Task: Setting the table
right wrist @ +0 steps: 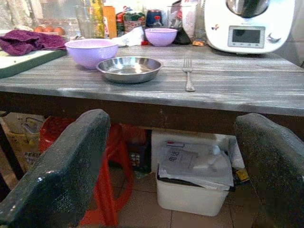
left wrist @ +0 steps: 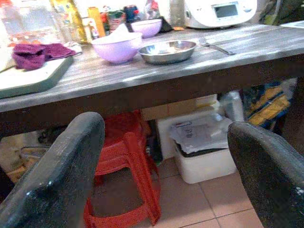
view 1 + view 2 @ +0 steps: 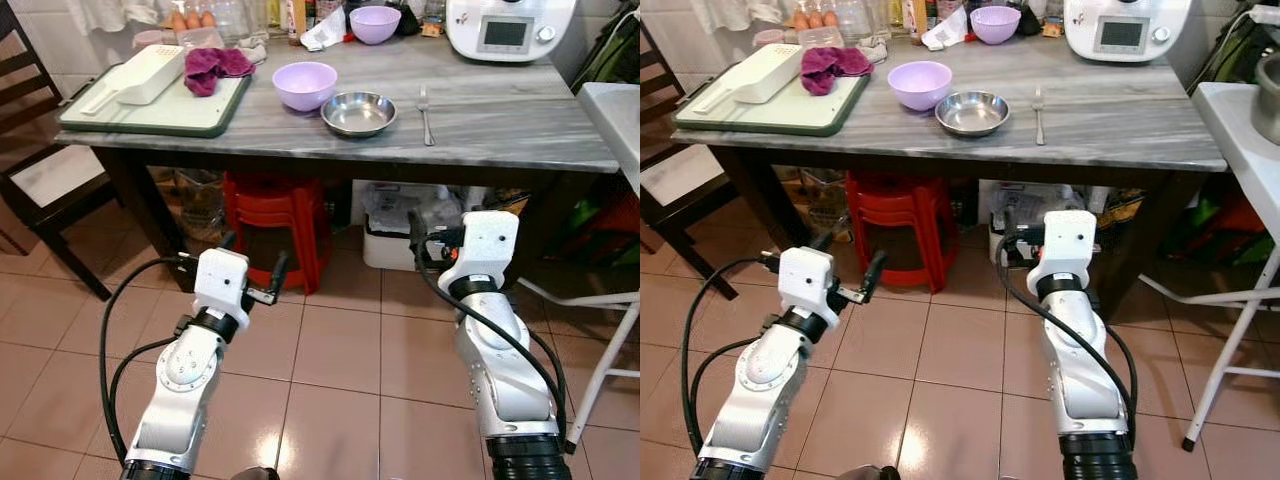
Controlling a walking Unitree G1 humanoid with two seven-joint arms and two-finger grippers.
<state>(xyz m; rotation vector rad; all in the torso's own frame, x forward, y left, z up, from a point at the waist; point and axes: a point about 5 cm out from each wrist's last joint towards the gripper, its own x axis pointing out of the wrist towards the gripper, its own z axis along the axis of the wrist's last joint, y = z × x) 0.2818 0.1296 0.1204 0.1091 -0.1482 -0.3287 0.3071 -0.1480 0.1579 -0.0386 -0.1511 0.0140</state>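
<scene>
The far lilac plastic bowl (image 3: 375,23) is fully inside the frame. Left gripper (image 3: 252,268) and right gripper (image 1: 171,166) are spread, holding nothing, in front of the grey marble table (image 3: 500,120).

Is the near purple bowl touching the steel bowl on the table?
Cannot tell. In the left eye view the purple bowl and steel bowl rims meet with no clear gap; the right wrist view overlaps them, hiding any contact.

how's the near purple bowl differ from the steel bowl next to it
The purple bowl is lilac, matte and deep with tall sides; the steel bowl is shiny metal, shallow and wider-rimmed. The purple bowl sits nearer the cutting board, the steel bowl nearer the fork. Both stand upright and look empty.
</scene>
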